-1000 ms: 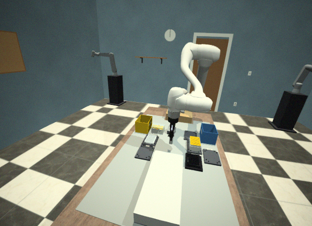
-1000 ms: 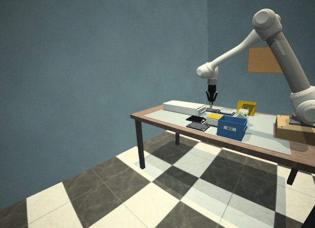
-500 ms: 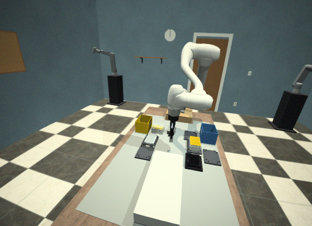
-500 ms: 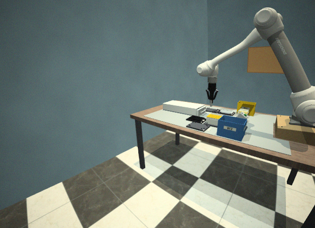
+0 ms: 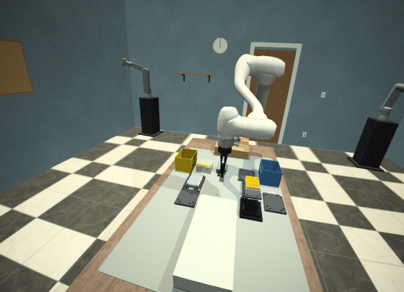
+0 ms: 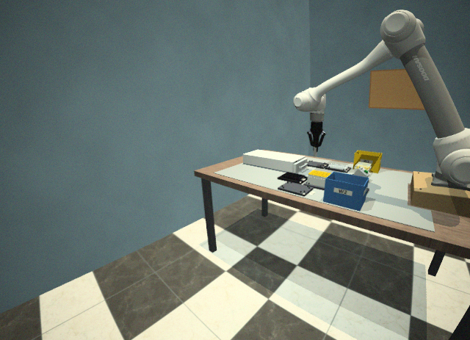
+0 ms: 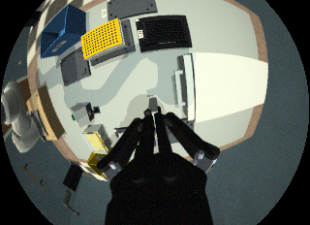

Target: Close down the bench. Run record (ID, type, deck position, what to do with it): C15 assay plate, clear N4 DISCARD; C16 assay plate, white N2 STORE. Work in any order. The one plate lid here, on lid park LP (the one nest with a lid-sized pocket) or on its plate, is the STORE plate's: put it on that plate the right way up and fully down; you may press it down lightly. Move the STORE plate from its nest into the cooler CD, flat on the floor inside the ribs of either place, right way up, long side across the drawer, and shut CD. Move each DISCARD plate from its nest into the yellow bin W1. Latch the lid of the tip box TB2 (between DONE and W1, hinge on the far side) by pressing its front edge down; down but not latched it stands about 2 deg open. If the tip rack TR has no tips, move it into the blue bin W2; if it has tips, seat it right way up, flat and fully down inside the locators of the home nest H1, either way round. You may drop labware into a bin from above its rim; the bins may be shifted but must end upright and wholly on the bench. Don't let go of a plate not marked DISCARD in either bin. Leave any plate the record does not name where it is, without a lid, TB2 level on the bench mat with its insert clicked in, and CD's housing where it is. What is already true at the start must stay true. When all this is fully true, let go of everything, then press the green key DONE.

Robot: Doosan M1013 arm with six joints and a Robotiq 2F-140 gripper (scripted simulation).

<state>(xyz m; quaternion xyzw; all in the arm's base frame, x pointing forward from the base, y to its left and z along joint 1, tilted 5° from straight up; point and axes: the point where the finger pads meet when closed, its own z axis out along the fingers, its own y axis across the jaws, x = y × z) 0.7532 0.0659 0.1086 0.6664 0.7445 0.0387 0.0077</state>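
With its fingers (image 5: 222,176) clenched on nothing just above the worktop (image 5: 153,250), a careless descent could jab the cooler's (image 5: 208,236) front.

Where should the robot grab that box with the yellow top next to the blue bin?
Probably from straight above. The grey rectangular rack with the yellow top sits flat, so the shut, empty gripper could open and pinch its two long grey sides, below the yellow part. Coming in sideways looks awkward, since the blue bin stands close beside it.
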